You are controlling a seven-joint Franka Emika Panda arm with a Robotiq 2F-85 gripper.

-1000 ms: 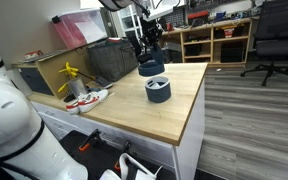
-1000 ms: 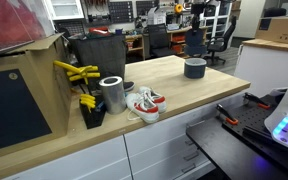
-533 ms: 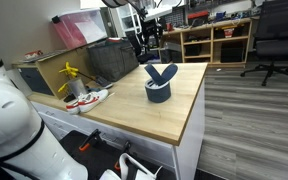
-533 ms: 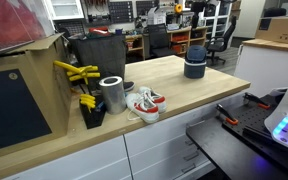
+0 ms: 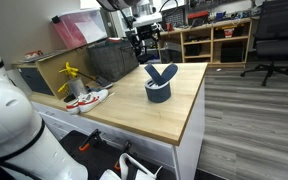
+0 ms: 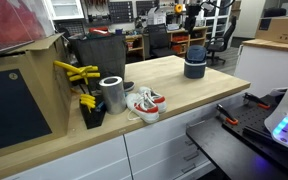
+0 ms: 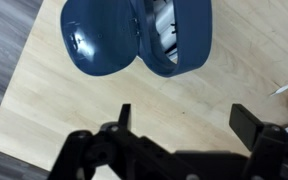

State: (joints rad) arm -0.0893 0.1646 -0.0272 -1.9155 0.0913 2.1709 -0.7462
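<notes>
We note the gripper (image 7: pixel 184 116) spread wide and holding nothing in the wrist view, its black fingers (image 7: pixel 124 112) over bare wood of the worktop (image 7: pixel 54 110) and touching nothing. In an exterior view the gripper (image 5: pixel 149 42) hangs above the container, apart from it. Just ahead of the fingers sits one dark blue container with its hinged lid open. The opened lid (image 7: pixel 99 40) shows its glossy inner face and the container shows its hollow. The two overlap and touch at the rims. Something pale shows inside the open container; we cannot tell what it is. In both exterior views the blue lid stands tilted on the dark round container (image 5: pixel 159 94), which rests on the worktop (image 5: pixel 154 125) toward its far end, roughly midway between the long edges. Toward the worktop's other end, at its edge, lie white and red shoes (image 6: pixel 144 102), with a metal can (image 6: pixel 112 93) just beside them and yellow-handled tools (image 6: pixel 74 72) next to the can. A dark grey bin stands on the worktop, at its back.
</notes>
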